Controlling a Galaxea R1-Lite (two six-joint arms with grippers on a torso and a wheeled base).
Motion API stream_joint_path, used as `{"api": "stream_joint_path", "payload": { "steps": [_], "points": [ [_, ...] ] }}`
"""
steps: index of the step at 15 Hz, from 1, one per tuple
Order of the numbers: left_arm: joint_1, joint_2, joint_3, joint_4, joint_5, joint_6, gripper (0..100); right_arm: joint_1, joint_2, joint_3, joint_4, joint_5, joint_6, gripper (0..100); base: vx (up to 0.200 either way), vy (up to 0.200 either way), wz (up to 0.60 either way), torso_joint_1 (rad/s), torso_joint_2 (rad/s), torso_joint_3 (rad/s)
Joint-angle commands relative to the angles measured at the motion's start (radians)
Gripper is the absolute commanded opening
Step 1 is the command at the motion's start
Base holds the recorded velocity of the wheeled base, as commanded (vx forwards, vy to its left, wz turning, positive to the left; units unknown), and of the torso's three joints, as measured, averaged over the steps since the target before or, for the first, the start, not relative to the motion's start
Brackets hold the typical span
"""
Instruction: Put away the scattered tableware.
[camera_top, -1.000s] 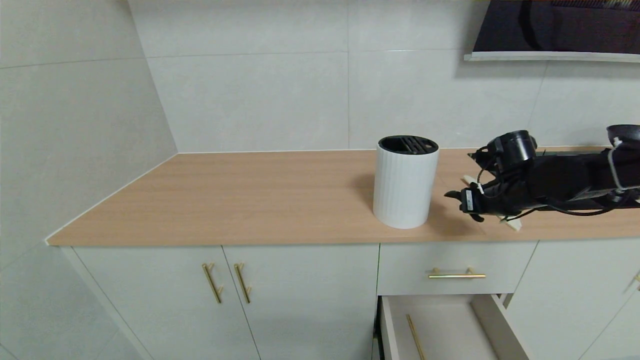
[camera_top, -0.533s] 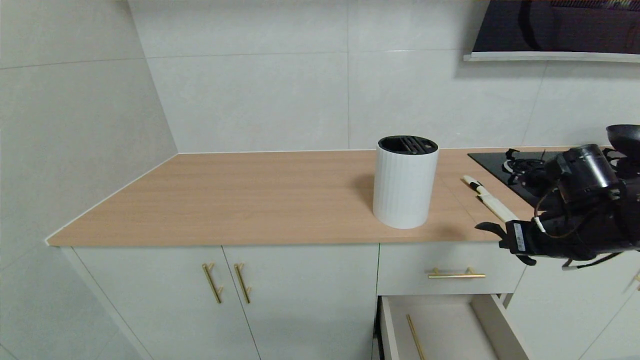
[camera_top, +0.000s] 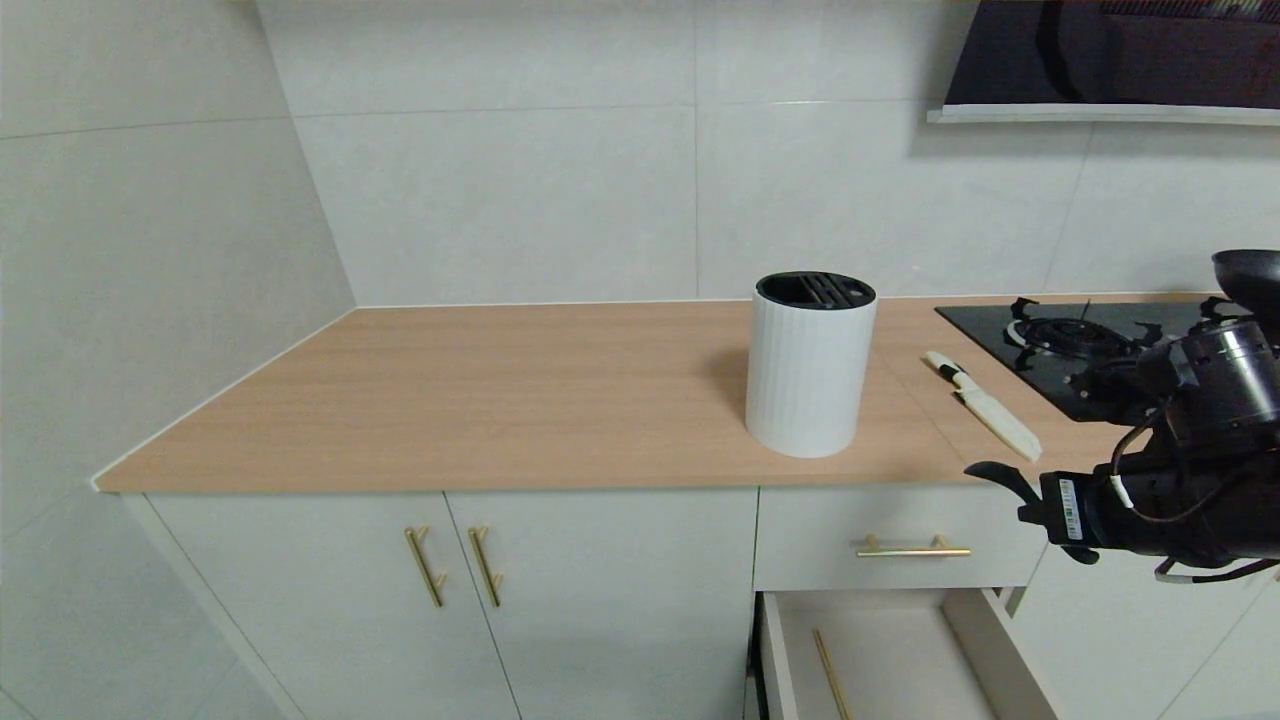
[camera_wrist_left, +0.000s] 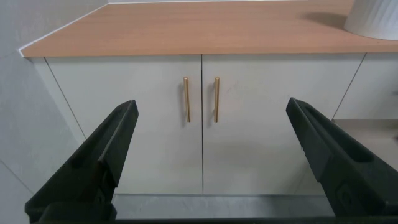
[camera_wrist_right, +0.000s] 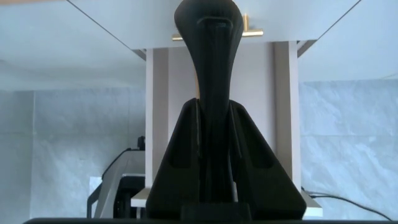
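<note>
Head view, nearest first: an open drawer (camera_top: 965, 640) juts out low in the cabinet front, pale inside, with a thin gold bar (camera_top: 829, 672) lying along its floor. Just above it a shut drawer front carries a gold handle (camera_top: 912, 549), and off to the left two cabinet doors carry a pair of upright gold handles (camera_top: 455, 565). The right claw (camera_top: 988, 471) hangs in front of the cabinet, just below the desk edge and to the right of the drawer handle. In the right wrist view the right claw (camera_wrist_right: 208, 25) has its fingers closed on a black utensil, and the open drawer lies beyond its tip. In the left wrist view the left claw (camera_wrist_left: 211, 111) is spread wide and empty, facing the two door handles (camera_wrist_left: 200, 99). The wooden desk (camera_top: 500, 400) runs along the tiled wall. A knife (camera_top: 985, 405) with a pale blade lies flat on the desk near its front edge, between the holder and the hob, touching neither. The holder (camera_top: 810, 365), a white ribbed cylinder with a black slotted top, stands upright just left of the knife; its base also shows in the left wrist view (camera_wrist_left: 376, 18). Farther right and back, a black gas hob (camera_top: 1070, 345) is set into the desk, and a dark range hood (camera_top: 1110, 60) hangs on the wall above it.
</note>
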Motion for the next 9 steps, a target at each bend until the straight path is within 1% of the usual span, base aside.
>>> {"api": "stream_joint_path", "payload": {
  "steps": [1,3,4,6,9],
  "points": [
    [0.0,0.0,0.0,0.0,-0.001,0.0,100,0.0,0.016,0.004,-0.001,0.0,-0.002,0,0.0,0.0,0.0,0.0,0.0,0.0],
    [0.0,0.0,0.0,0.0,0.001,0.0,100,0.0,0.031,0.01,-0.014,0.0,-0.002,0,0.0,0.0,0.0,-0.018,0.04,0.038],
    [0.0,0.0,0.0,0.0,0.001,0.0,100,0.002,0.036,0.018,-0.025,0.0,-0.002,0,0.0,0.0,0.0,-0.129,0.28,0.173],
    [0.0,0.0,0.0,0.0,0.001,0.0,100,0.002,0.04,0.03,-0.05,0.0,-0.003,0,0.0,0.0,0.0,-0.18,0.42,0.239],
    [0.0,0.0,0.0,0.0,0.001,0.0,100,0.002,0.057,0.03,-0.051,0.0,-0.003,0,0.0,0.0,0.0,-0.201,0.48,0.276]
  ]
}}
